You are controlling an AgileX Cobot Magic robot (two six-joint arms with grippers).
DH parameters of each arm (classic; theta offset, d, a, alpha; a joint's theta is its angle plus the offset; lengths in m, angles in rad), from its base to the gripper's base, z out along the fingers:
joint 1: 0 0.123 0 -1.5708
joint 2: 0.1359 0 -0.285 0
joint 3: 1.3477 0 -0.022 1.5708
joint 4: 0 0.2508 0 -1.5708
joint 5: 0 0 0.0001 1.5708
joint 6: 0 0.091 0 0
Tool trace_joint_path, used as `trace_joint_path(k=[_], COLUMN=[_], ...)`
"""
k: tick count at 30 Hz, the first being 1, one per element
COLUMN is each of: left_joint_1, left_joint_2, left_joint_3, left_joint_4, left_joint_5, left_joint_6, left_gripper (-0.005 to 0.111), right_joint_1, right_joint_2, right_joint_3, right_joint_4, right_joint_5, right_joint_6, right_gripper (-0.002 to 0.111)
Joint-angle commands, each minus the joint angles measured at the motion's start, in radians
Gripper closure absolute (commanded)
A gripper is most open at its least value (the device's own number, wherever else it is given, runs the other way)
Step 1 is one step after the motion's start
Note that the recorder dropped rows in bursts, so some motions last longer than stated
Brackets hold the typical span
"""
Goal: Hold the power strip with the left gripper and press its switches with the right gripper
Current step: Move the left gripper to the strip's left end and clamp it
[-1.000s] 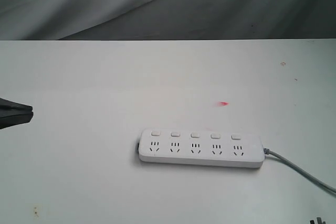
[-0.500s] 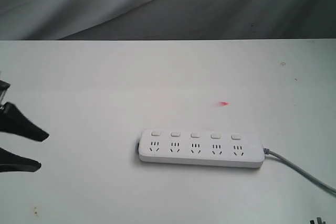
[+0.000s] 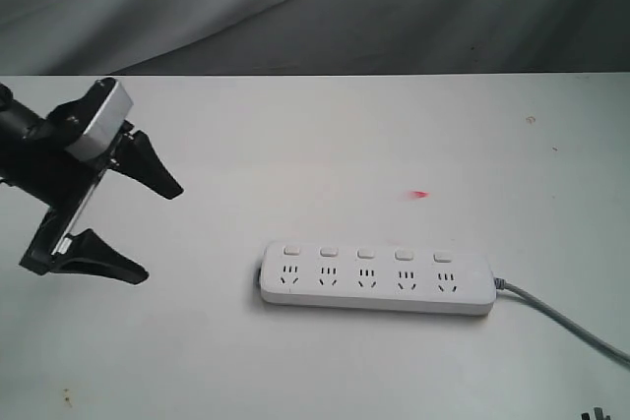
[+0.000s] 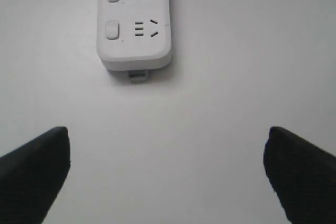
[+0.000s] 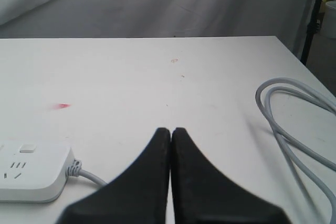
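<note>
White table [image 3: 295, 145] runs back to a grey cloth backdrop [image 3: 295, 7]. The left gripper [image 3: 157, 233] has its jaws spread wide, holding nothing. Straight ahead of their gap, well apart, lies the cordless end of the power strip [image 3: 374, 277]. It lies flat, sockets up, its long axis in line with those jaws. The switches [image 3: 365, 254] form one row along it, and a grey cord [image 3: 561, 322] leaves the far end. The right gripper [image 5: 170, 129] is pressed closed and empty, with the strip's cord end nearby.
</note>
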Motion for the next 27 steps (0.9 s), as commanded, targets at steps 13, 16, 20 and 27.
trace_joint_path(k=[13,16,20,27], left_joint_1=[-0.263,-0.308,-0.330,-0.328], left_joint_2=[0.172,0.203,0.221,0.315], left_joint_3=[-0.052,-0.054,-0.054,-0.190], left_joint_4=[-0.107,-0.097,-0.111,-0.117], left_joint_5=[-0.174,-0.235,-0.319,-0.210], left_joint_6=[0.006,0.006,0.006,0.006], left_gripper=[0.013,0.013,0.013,0.013], right_joint_1=[-0.009,-0.009,-0.009,-0.009], right_joint_2=[-0.003,-0.003,-0.003,-0.003], right_joint_3=[0.003,0.003,0.003,0.003], right_joint_4=[0.001,0.001,0.001,0.001], right_joint_5=[-0.007,-0.007,-0.007,-0.007], right_joint_6=[0.002,0.002,0.002,0.002], right_gripper=[0.108,0.108,0.108,0.108])
